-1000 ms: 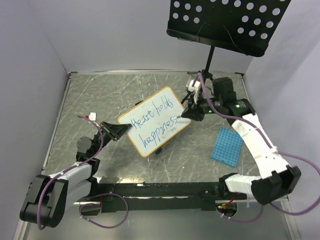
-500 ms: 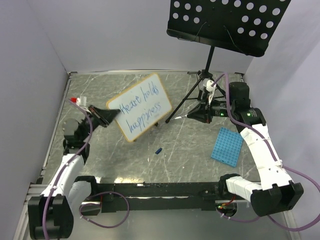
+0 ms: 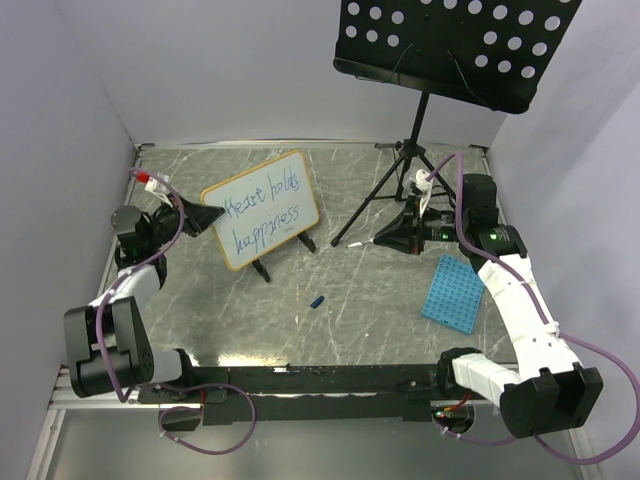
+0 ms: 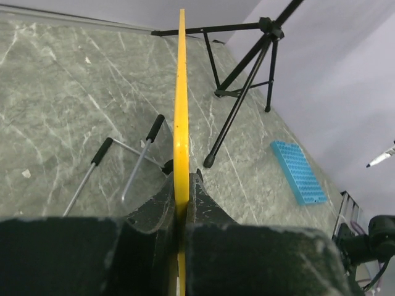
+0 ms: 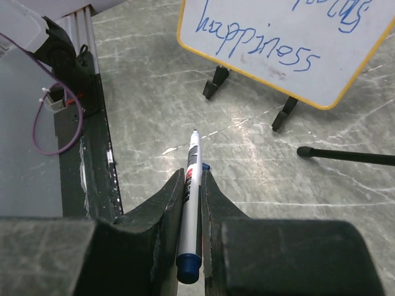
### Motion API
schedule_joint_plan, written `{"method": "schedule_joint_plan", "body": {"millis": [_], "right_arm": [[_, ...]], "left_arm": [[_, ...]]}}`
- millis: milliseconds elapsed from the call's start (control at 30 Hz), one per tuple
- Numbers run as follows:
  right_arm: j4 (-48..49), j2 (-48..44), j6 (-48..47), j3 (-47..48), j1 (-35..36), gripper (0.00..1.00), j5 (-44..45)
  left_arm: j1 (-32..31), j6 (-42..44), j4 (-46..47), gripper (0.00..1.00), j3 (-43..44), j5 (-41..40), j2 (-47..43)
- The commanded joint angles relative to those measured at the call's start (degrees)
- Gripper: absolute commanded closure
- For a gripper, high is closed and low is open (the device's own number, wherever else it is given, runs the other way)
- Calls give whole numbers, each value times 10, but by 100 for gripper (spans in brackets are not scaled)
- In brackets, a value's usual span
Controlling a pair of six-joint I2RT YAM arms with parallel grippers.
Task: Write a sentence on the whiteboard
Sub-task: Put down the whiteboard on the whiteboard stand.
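Toward the back left of the worktop [image 3: 380,300], the whiteboard [image 3: 262,208] is held tilted in the air, its two black feet [image 3: 262,272] off the surface. Its face is turned to the overhead camera, the only view that shows the whole sentence [image 3: 266,227]: blue handwriting, "heart holds" above "happiness". The left gripper [image 3: 210,214] pinches the board's left edge. Its wrist camera sees the board only edge-on, as a thin orange frame [image 4: 180,111] clamped between the two fingers [image 4: 157,209], with no writing visible. Beyond it are the tripod legs [image 4: 247,80] of the stand and a blue grid tray [image 4: 298,171]. The right gripper [image 3: 388,238] hangs well apart from the board, near the tripod, pressed together on a marker [image 5: 193,203]. The right wrist view shows the marker's bare tip pointing toward the board's lower edge, where only "happiness" is fully in frame. From above, a small blue cap [image 3: 318,301] lies on the worktop between the board and the tray.
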Motion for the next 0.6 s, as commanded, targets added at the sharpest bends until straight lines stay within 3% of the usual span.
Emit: {"method": "schedule_joint_plan", "body": {"millis": [0,167,333,567], "right_arm": [[32,-1,1,-5,-5,100,-27],[32,5,2,-9,-3,100,-27],[21,17,-10,-4,0,100,-27],[22,15,-11,-8,5,100,-25]], "left_arm": [[5,-3,134,99,17,63,19],[5,-9,177,99,-7,47,40],[5,-85,288,99,-39,53,67],[5,-108,274,99,-36,53,111]]}}
